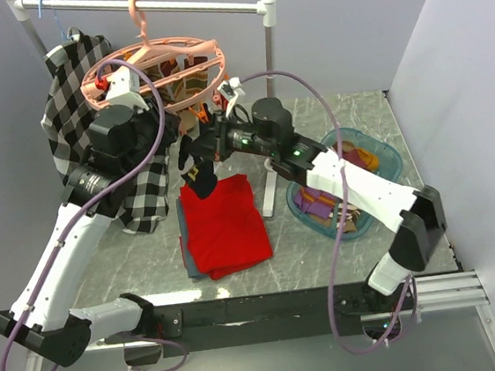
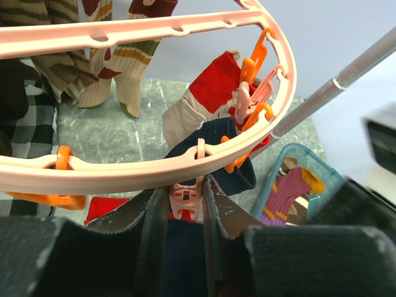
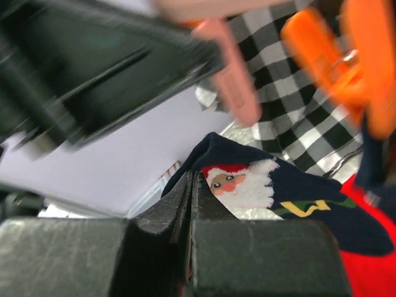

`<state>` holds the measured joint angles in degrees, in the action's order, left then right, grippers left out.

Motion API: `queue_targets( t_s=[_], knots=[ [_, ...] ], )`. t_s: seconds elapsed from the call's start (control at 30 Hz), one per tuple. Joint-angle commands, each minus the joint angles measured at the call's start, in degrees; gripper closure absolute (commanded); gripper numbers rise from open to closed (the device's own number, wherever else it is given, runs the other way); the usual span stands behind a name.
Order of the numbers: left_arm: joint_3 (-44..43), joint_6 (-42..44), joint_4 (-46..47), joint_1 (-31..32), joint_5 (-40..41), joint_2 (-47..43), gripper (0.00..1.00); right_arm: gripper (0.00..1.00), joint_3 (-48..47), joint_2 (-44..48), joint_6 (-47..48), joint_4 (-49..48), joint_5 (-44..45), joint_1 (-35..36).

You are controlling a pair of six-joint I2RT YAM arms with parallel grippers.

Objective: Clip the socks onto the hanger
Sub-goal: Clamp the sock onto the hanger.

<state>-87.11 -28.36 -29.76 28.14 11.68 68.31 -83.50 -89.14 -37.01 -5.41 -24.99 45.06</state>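
Observation:
The salmon-pink hanger (image 1: pixel 159 64) hangs from the white rail, and its ring shows in the left wrist view (image 2: pixel 142 164). My left gripper (image 1: pixel 129 90) is under the ring, its jaws (image 2: pixel 185 195) pressed on both sides of a dangling pink clip (image 2: pixel 185 201). My right gripper (image 1: pixel 206 147) is shut on a navy sock with a Santa face (image 3: pixel 247 179), which hangs below it (image 1: pixel 199 177) near the hanger. Brown-and-cream striped socks (image 2: pixel 111 71), a red-and-cream sock (image 2: pixel 204 96) and a navy sock (image 2: pixel 238 167) hang clipped on the ring.
A black-and-white checked shirt (image 1: pixel 77 124) hangs left on the rail (image 1: pixel 158 5). A folded red cloth (image 1: pixel 225 223) lies on the table. A blue tub (image 1: pixel 386 158) with several socks sits right. The stand's post (image 1: pixel 271 139) rises between them.

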Motion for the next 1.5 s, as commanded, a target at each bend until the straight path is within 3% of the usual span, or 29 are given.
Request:
queue_targets(
  t_s=[0.0, 0.37, 1.47],
  knots=[
    [0.5, -0.6, 3.4, -0.3, -1.8, -1.9, 0.90, 1.00, -6.6, -3.9, -0.7, -1.6, 2.8, 0.3],
    [1.2, 0.6, 3.6, -0.3, -1.8, -2.8, 0.89, 1.00, -11.1, -7.2, 0.5, 2.8, 5.0, -0.4],
    [2.1, 6.7, 2.1, -0.2, -3.0, -2.8, 0.88, 1.00, -10.8, -3.7, 0.5, 0.6, 3.5, -2.1]
  ],
)
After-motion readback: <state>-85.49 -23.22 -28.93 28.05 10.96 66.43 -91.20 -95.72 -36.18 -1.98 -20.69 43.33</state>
